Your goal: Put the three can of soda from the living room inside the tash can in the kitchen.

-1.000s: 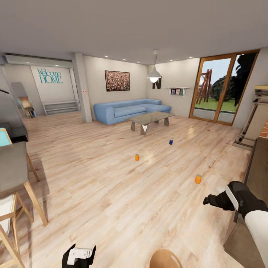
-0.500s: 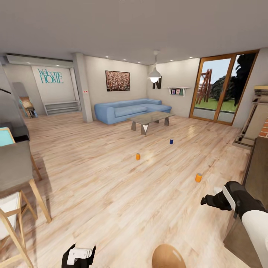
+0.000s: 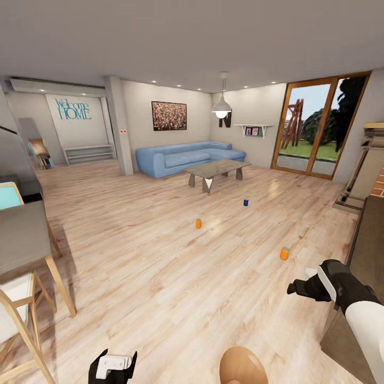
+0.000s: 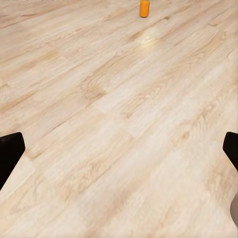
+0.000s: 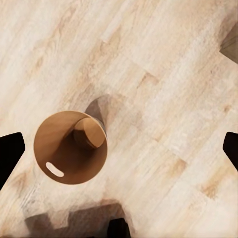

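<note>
Head view: living room ahead, three cans upright on the wood floor (image 3: 133,256), well apart from one another. Near orange can (image 3: 285,254) lies closest, toward the right; second orange can (image 3: 198,223) is mid-floor; blue can (image 3: 245,202) stands farther off, near the coffee table (image 3: 216,169), with the sofa (image 3: 184,157) behind it.

Bin (image 3: 242,367) sits on the floor just in front of the base, empty; the right wrist view looks straight down into its brown interior (image 5: 69,148), slot cut-out visible.

Left gripper (image 3: 113,367) is low at the frame edge; its wrist view shows finger tips far apart at either side, nothing between, and an orange can (image 4: 144,8) far ahead. Jaws wide. Right gripper (image 3: 298,288) is raised above the bin, fingers likewise spread wide, empty.

Step, as judged: approach phase, no can collected yet. Next move calls for driving toward the near orange can, then lowering an arm so the open jaws straddle it upright. Risk: tipping the can and letting it roll.
</note>
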### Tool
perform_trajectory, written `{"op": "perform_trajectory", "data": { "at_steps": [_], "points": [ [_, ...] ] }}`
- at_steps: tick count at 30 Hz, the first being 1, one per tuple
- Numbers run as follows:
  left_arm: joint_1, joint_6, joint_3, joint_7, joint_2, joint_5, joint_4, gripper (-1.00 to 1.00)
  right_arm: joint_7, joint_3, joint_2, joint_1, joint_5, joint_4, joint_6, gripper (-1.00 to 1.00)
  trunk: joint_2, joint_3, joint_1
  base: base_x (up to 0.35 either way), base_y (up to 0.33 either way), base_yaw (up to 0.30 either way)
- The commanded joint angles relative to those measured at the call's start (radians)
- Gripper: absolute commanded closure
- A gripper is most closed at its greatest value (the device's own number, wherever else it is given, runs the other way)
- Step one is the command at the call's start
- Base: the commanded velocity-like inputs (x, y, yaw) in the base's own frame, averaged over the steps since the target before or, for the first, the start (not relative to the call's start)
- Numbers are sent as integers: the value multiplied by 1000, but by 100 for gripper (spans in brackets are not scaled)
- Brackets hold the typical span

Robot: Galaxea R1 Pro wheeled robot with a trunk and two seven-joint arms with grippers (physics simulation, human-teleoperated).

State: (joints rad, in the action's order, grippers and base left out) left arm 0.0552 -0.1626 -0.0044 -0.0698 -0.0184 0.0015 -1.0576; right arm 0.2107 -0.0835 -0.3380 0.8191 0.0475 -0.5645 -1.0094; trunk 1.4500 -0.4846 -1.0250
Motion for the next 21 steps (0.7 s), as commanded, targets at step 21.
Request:
{"op": "perform_trajectory", "data": {
  "at_steps": [21],
  "points": [
    [0,101,13,1,0,2,5,-100,0,17,28,0,-1,-2,40,-100,112,-50,-61,0,0,0]
  ]
}}
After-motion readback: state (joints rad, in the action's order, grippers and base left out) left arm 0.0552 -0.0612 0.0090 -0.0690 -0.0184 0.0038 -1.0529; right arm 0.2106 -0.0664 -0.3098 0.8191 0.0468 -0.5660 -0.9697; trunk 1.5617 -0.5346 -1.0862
